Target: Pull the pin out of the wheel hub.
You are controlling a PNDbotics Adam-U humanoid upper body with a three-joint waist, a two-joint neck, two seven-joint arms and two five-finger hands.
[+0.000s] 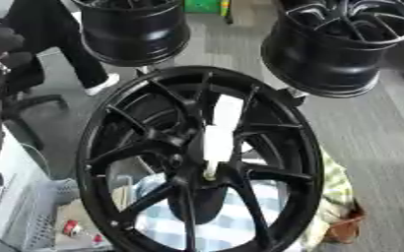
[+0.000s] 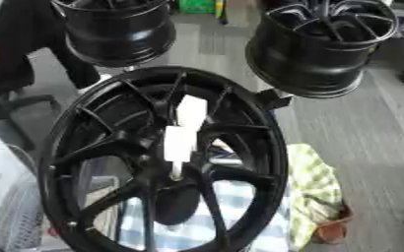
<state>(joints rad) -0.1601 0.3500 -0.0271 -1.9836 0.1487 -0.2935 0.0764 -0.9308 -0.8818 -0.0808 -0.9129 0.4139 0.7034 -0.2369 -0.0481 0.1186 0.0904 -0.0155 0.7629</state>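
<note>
A large black spoked wheel hub stands upright in the middle of both views, its face turned toward me. A white pin sticks out of its centre. The pin has a wider upper block and a thin lower tip that sits at the hub's centre bore. Only my left hand shows, at the far left edge of the left view, and nothing touches the pin.
Two more black wheels hang behind, one at the upper left and one at the upper right. A person in black sits at the far left. Below lie a blue checked cloth, a grey basket and a yellow-green cloth.
</note>
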